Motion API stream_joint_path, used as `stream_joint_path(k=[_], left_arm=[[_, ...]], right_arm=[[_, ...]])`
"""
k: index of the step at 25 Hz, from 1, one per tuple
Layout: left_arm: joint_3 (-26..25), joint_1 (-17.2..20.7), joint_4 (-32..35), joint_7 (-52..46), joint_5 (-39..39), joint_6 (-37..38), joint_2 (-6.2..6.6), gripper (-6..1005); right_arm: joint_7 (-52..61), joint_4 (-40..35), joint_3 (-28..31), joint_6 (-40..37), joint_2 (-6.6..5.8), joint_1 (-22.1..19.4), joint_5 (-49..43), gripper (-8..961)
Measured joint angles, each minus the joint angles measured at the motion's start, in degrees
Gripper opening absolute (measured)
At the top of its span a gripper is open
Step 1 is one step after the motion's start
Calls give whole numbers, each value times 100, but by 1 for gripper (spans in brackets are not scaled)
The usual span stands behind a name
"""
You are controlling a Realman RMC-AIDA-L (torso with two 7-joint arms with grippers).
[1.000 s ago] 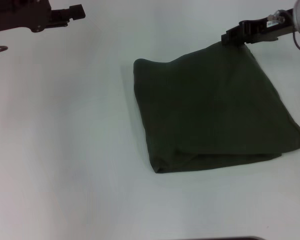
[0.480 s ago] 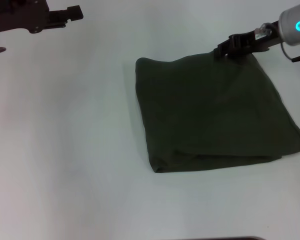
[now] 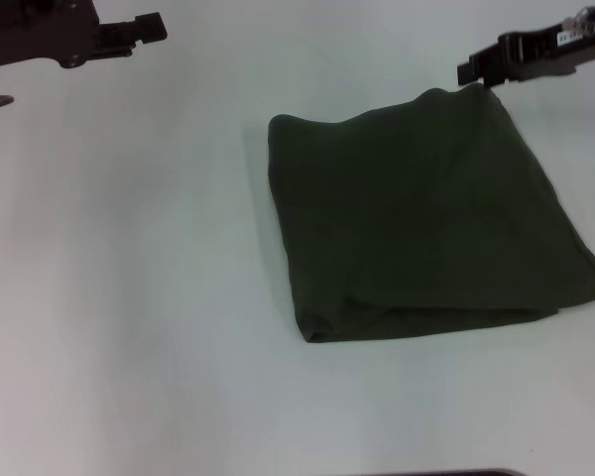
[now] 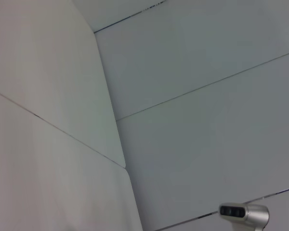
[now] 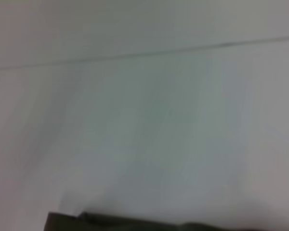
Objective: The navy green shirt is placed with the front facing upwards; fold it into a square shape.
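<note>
The navy green shirt (image 3: 426, 213) lies folded into a rough square on the white table, right of centre in the head view. Only plain dark cloth faces up, with a doubled fold along its near edge. My right gripper (image 3: 468, 71) hovers just beyond the shirt's far right corner, apart from the cloth. A thin strip of the shirt (image 5: 135, 224) shows at one edge of the right wrist view. My left gripper (image 3: 154, 27) is held off at the far left, well away from the shirt.
The white table (image 3: 129, 297) spreads to the left of the shirt and in front of it. The left wrist view shows pale wall panels and a small silver device (image 4: 244, 212). A dark edge (image 3: 436, 473) runs along the table's near side.
Half a second ago the right gripper was low on the shirt's far right corner; it has since risen and pulled back to the right, off the cloth. The left arm has not moved.
</note>
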Motion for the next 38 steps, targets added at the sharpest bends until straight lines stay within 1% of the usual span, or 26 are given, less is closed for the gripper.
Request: stream_joint_path(k=[7,8,12,17,22,25,28,29,30,33,36,38], left_arm=[[0,-33,0,1,-4,-8,3,875],[0,-27,0,7,-8,-10,-1,875],[0,-11,0,7,-8,-10,-1,875],[0,7,0,7,-8,3,0,875],[0,11,0,8,-8,17,0,874],[0,12,0,10,-8,24,0,874],[0,23,0,11,-8,35,-1,874],[0,34,0,14,-8,36,-7,874],[0,34,0,14,-8,36,-7,874],[0,34,0,31,-8,20,-9,874],[0,31,0,58,-8,8,-16,875],[0,28,0,58,-8,9,-18,875]], right_arm=[[0,282,-47,-38,-24,-4,-69,431],[1,461,-46,327,20,39,-334,432],[1,554,-45,550,43,69,-407,431],[-9,624,-66,933,135,76,-414,431],[2,641,-197,1156,176,86,-414,430],[68,508,-196,1071,164,81,-414,431],[144,208,-127,698,125,0,-378,432],[86,20,19,133,140,-160,-85,432],[86,20,19,133,140,-160,-85,432],[62,193,-23,200,210,-163,-58,431],[1,384,-85,505,276,-114,-85,430],[0,455,-228,733,302,-93,-93,431]])
